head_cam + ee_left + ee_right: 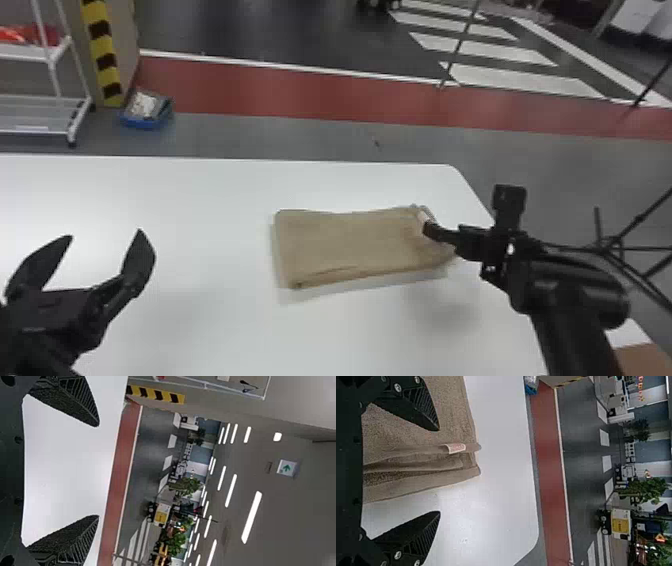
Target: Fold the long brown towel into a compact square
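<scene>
The brown towel (350, 245) lies flat on the worktop (200, 210), towards its right end, as a layered oblong, wider from left to right than it is deep. Its left end is fairly straight, while the right end is looser: in the right wrist view the layers there part into soft ridges, with a small pale label (456, 448) on one of them.

So the task looks partly done, I'd judge: the length seems already brought down by folding, but the shape is not a square. What is left is probably to carry the right end over towards the left, then square up the edges. The loose layers could slip apart if only the top one were caught.

The right gripper (439, 471) is at that right end, its jaws spread wide, one finger over the cloth and the layered edge between the two, clamped on nothing. The left gripper (105, 234) is over the worktop well to the left of the towel, jaws wide apart and empty.

Beyond the worktop, a blue container (145, 122) sits on the floor near a white rack (50, 100).
</scene>
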`<state>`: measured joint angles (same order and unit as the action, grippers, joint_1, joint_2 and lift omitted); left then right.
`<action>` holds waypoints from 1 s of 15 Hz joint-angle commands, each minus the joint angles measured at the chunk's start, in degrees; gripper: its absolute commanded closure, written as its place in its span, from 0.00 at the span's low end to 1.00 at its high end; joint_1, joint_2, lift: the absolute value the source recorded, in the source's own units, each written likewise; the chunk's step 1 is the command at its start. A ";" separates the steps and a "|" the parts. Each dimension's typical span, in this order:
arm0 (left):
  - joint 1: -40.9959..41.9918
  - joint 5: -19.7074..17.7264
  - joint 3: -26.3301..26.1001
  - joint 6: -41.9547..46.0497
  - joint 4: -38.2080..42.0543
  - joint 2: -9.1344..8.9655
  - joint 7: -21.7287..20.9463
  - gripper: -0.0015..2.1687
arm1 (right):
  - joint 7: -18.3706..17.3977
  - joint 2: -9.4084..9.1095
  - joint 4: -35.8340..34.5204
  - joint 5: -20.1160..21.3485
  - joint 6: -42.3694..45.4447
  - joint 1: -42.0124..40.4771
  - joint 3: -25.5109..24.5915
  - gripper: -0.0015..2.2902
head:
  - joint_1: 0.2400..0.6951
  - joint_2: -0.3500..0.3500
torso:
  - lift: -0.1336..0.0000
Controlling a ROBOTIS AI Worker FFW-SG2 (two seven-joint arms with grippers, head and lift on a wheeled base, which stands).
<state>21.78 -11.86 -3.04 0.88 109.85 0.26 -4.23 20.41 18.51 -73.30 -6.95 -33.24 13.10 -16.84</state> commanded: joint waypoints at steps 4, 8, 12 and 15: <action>-0.77 0.00 -0.65 3.02 -2.71 -0.41 0.10 0.02 | 0.34 0.38 6.15 0.44 9.02 -0.53 -0.56 0.07 | 1.00 0.09 | 0.24; -1.74 0.00 -1.62 2.84 -2.97 -0.41 0.10 0.02 | 1.30 0.30 6.94 0.18 13.07 -1.94 -0.74 0.22 | 1.00 0.06 | 0.24; -1.83 -0.09 -1.71 2.67 -3.06 -0.41 0.01 0.02 | 1.83 0.21 7.12 0.27 13.77 -2.64 -0.74 0.45 | 1.00 0.05 | 0.24; -2.09 -0.18 -2.15 2.32 -3.06 -0.26 0.01 0.02 | 1.83 0.21 7.20 -0.52 13.94 -3.17 -1.09 0.36 | 1.00 0.05 | 0.24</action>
<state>19.78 -11.99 -4.95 3.31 106.73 0.19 -4.22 22.24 18.72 -66.11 -6.94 -19.42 10.22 -17.74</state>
